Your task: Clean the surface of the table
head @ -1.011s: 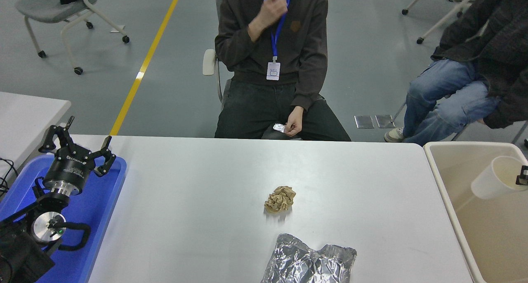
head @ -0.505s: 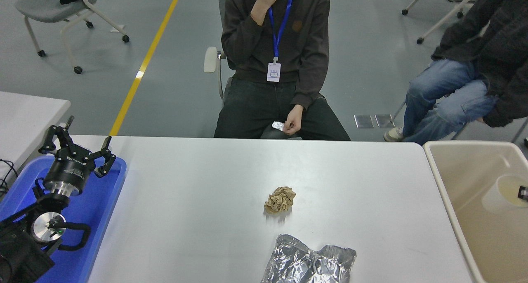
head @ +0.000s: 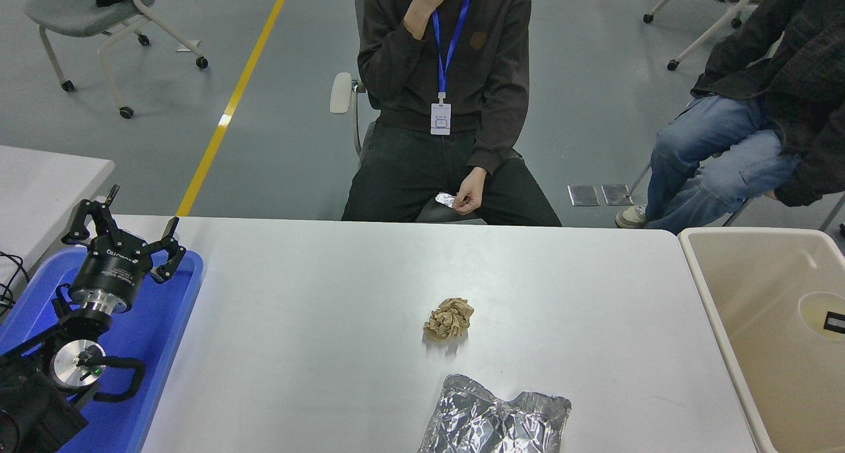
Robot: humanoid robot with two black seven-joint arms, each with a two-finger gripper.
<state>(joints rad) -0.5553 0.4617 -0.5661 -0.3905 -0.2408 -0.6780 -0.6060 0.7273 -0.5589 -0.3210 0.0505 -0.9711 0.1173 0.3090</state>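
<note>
On the right, inside the beige bin (head: 759,347), a white cup (head: 820,315) was near the far right wall, seen from above with the right gripper's dark tip at its rim. Half a second earlier the cup was tilted and blurred in the same spot, and a second earlier it hung higher, held at the picture's right edge by the dark tip of the right gripper. Only the tip of that gripper was now in view, so the state of its fingers could not be told; the cup's lowering suggested that one item had been cleared off the table.

The left gripper (head: 125,232) stood parked over the blue tray (head: 168,347), its fingers (head: 170,230) spread wide and grasping nothing, just as in both earlier frames.

The table surface (head: 317,334) stretched away to the right of those fingers, from just beside the tray to the bin's near wall. Two items remained on it: a crumpled brown paper ball (head: 449,319), well to the right of the spread fingers and nearer the camera than they were, and a crumpled foil bag (head: 495,421), nearer the camera again, at the table's front edge. Neither had shifted between frames. The task was judged partly done, the paper ball being the likelier next target.

Beyond the table a seated person (head: 445,76) held a scrap of foil in one hand (head: 470,197); the torso had shifted slightly. A second person (head: 739,129) sat at the far right.
</note>
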